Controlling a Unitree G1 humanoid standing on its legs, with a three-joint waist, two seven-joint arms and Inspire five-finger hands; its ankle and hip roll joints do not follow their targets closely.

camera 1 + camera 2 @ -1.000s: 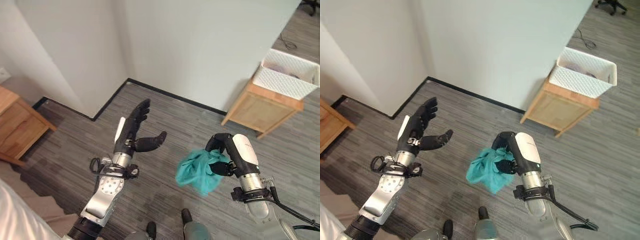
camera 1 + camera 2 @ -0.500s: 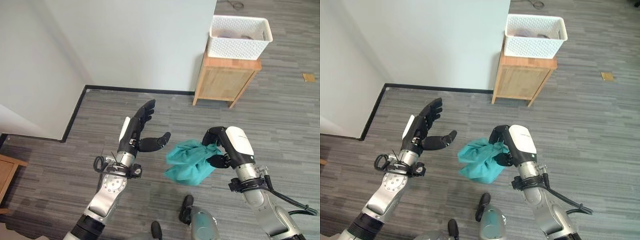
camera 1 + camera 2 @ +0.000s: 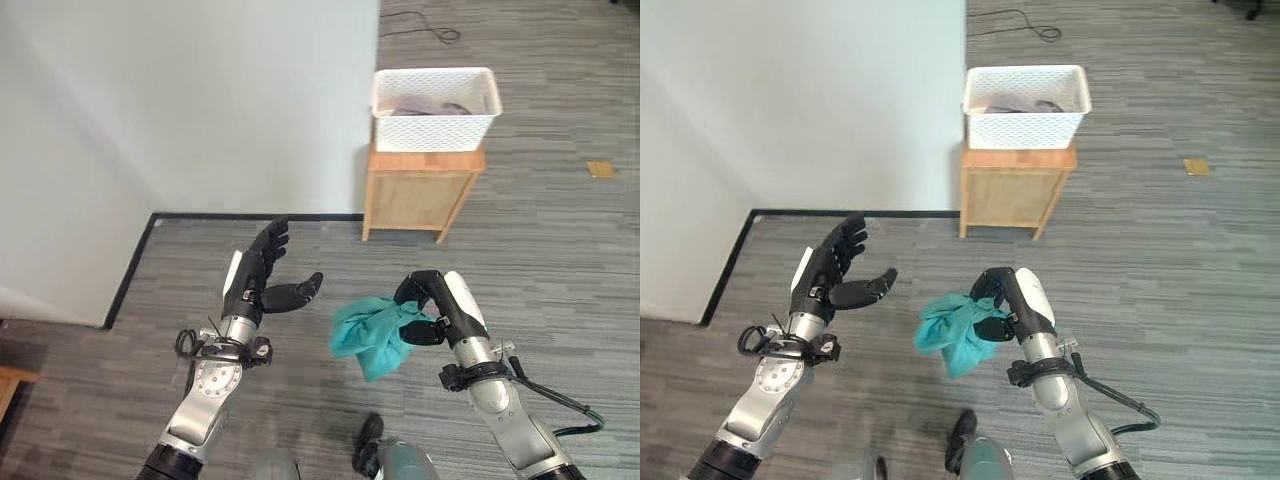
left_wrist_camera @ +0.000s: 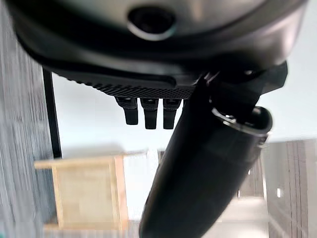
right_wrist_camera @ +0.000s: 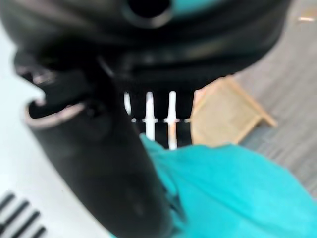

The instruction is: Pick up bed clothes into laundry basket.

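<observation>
Left eye view: right hand (image 3: 432, 305) raised over floor, fingers curled round teal cloth (image 3: 370, 335) hanging from it. Left hand (image 3: 262, 280) raised, palm inward, fingers spread, empty. White laundry basket (image 3: 436, 107) on wooden stand (image 3: 421, 195), well apart.

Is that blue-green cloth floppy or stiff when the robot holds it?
Probably floppy: the teal cloth bunches and droops below the right hand gripping it. It looks light, since one hand carries it. It would likely crumple, not roll, in the white basket.
</observation>
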